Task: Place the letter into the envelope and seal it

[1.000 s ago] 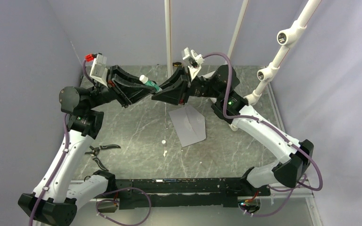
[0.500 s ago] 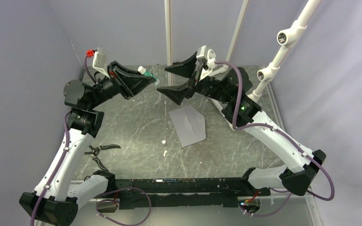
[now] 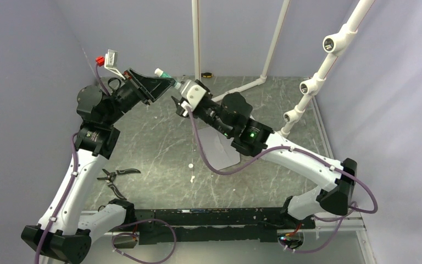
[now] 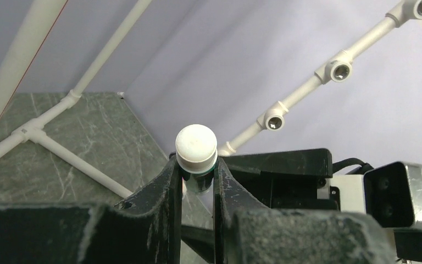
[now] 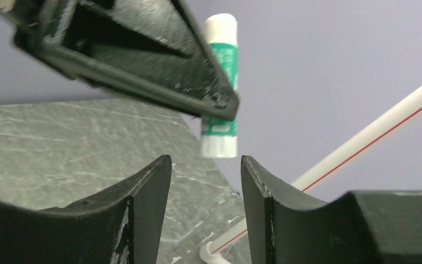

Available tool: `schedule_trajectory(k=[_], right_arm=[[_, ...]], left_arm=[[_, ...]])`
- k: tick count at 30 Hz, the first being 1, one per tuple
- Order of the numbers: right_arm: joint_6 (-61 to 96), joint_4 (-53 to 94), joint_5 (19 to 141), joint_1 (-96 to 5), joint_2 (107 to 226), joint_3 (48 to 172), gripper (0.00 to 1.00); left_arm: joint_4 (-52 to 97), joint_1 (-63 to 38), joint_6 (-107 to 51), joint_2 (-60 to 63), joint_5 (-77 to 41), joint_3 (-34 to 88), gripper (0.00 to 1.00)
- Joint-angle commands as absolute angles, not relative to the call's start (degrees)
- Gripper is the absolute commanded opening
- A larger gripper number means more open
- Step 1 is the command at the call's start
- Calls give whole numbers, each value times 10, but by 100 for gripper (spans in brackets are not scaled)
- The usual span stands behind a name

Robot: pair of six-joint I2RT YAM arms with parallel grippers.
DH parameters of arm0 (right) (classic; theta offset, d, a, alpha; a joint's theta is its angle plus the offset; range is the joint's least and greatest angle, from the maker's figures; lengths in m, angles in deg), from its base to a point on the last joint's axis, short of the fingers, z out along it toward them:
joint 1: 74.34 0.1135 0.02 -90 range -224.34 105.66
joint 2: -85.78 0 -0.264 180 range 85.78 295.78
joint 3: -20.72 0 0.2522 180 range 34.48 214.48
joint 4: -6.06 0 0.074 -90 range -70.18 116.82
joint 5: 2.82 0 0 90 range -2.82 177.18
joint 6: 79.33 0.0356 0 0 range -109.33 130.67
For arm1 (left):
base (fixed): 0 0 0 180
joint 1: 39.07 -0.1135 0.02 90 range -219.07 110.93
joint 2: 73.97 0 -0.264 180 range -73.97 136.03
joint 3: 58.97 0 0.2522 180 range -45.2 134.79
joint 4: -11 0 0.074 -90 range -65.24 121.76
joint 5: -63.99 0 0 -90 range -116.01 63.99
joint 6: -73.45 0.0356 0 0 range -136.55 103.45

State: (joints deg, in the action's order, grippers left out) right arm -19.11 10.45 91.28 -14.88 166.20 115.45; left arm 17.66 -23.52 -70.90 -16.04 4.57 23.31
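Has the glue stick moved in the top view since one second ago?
Yes. The glue stick has shifted up the picture and slightly left, away from the upright white pole.

From above, the right arm (image 3: pixel 253 135) covered the envelope (image 3: pixel 223 153) toward 12 o'clock, leaving most of its 9 and 6 o'clock sides in sight. Whether the letter lay inside could not be told. Two white specks (image 3: pixel 190 165) at its 9 o'clock were too small to identify. In the left wrist view the left hand (image 4: pixel 198 181) hid the glue stick (image 4: pixel 196 144) below its cap. The right wrist view showed the stick blurred, its middle behind a finger (image 5: pixel 143 60) of that hand.
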Motion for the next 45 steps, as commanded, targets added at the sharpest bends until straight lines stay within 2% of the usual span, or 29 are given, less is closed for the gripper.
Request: schedule_trajectory(k=[1,6,10,12,16,18,20,23,26,29,32,36,37,38,40,41,43,45], right_arm=[[-224,98,979,-147,1676,1222,51],[-220,109,970,-147,1686,1234,51],[-216,126,953,-147,1692,1247,48],[-214,139,946,-147,1696,1256,39],[-194,166,935,-148,1704,1277,11],[-174,173,913,-152,1696,1278,1],[-138,192,866,-163,1684,1284,0],[-56,228,719,-206,1651,1283,0],[31,222,584,-257,1628,1275,0],[90,192,506,-278,1619,1264,0],[135,158,475,-281,1620,1260,0],[169,159,512,-284,1625,1270,0],[162,164,533,-283,1623,1268,1],[155,165,554,-282,1619,1262,13],[128,147,593,-282,1607,1236,49],[103,133,610,-278,1599,1219,63],[37,101,649,-265,1588,1187,77],[-10,66,677,-258,1590,1166,79]], left_arm=[[191,-236,-713,-165,28,256,2],[196,-236,-705,-166,33,257,2],[195,-236,-695,-167,38,256,2],[188,-236,-689,-168,43,254,2],[175,-236,-668,-171,59,252,2],[166,-236,-647,-175,74,248,2],[150,-236,-626,-179,101,242,2],[106,-236,-602,-189,154,221,2],[41,-236,-597,-202,196,191,2],[0,-236,-598,-206,218,176,2],[-23,-236,-604,-201,232,175,2],[-41,-236,-616,-198,233,172,2],[-41,-236,-619,-199,229,171,2],[-37,-236,-624,-199,218,173,2],[-19,-236,-641,-199,181,181,2],[-8,-236,-656,-198,168,187,2],[7,-236,-693,-195,129,198,3],[13,-236,-732,-189,99,203,2]])
